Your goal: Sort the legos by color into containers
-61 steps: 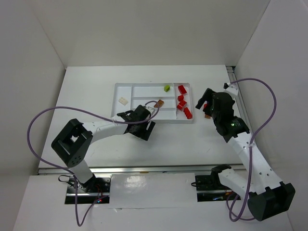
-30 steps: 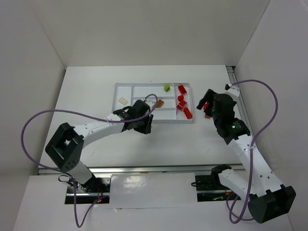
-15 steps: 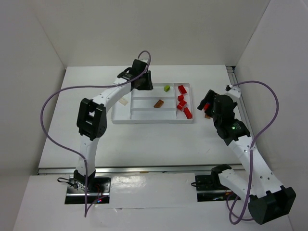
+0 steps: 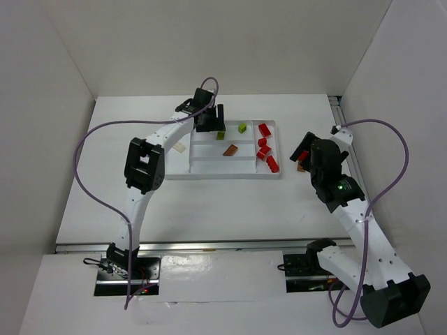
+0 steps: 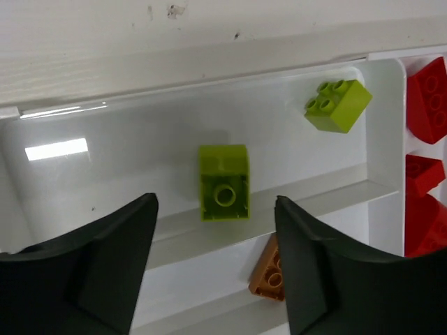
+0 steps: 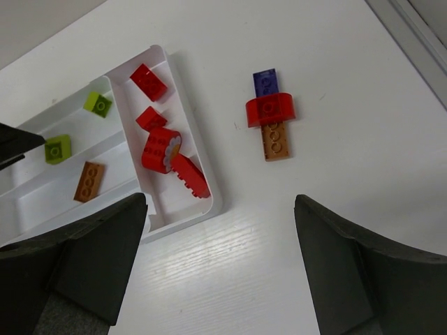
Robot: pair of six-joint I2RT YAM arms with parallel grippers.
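Over the 12 o'clock row of the tray [image 4: 230, 167] the left claw [image 5: 215, 209] hangs with its jaws spread wide and nothing held. Straight below it a green brick [image 5: 224, 183] lies in that row, against the divider on the row's 6 o'clock side and apart from both fingers [image 5: 105, 265]. A second green brick [image 5: 337, 105] sits in the same row toward 3 o'clock, near the end wall. One row toward 6 o'clock, an orange brick [image 4: 230, 149] lies by itself. Four red bricks [image 6: 160, 149] lie in the long compartment at the tray's 3 o'clock end, two of them touching. At the 9 o'clock end a cream brick [image 4: 179, 147] shows just beside the left arm [image 4: 164, 132]. On the table [image 4: 209, 209], off the tray toward 3 o'clock, three pieces lie touching in a line: a blue brick [image 6: 265, 81], a red arch [image 6: 270, 110] across the middle, and an orange plate [image 6: 276, 143]. The right claw [image 6: 220, 209] hovers by them, its jaws wide apart and empty.
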